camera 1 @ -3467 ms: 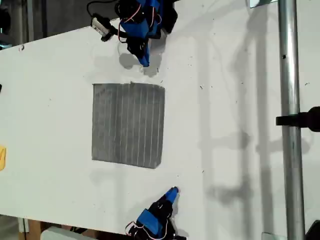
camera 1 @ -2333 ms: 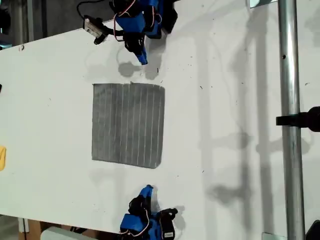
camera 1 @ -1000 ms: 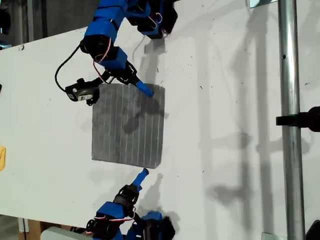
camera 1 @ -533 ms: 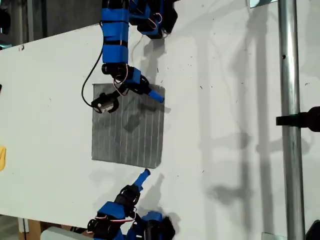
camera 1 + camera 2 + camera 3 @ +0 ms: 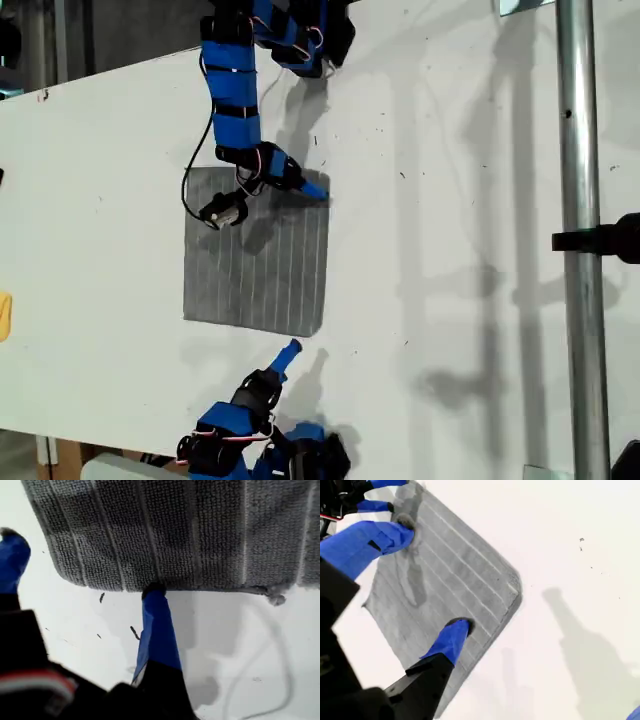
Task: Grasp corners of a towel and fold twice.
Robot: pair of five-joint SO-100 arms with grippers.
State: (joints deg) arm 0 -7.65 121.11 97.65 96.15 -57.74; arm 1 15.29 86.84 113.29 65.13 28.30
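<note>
The towel [image 5: 255, 260] lies flat on the white table [image 5: 450, 300], grey with pale stripes. My first gripper [image 5: 305, 185] reaches in from the exterior view's top and sits at the towel's upper right corner [image 5: 324, 176]. Its jaws stand open [image 5: 82, 580]; one fingertip [image 5: 156, 597] touches the towel's edge [image 5: 165, 535] near a rounded corner [image 5: 62, 572]. My second gripper [image 5: 282, 356] hovers just below the towel's lower edge in the exterior view, open [image 5: 415, 585], with the towel [image 5: 455, 575] and its near corner [image 5: 516, 587] beneath it.
A metal pole [image 5: 580, 150] with a black clamp [image 5: 600, 240] runs down the exterior view's right. A yellow object [image 5: 4, 315] sits at that view's left edge. The first arm's camera [image 5: 222, 208] hangs over the towel on a black cable.
My first arm swung out from the table's far edge over the towel to its upper right corner. My second gripper advanced toward the towel's lower edge, then held still.
</note>
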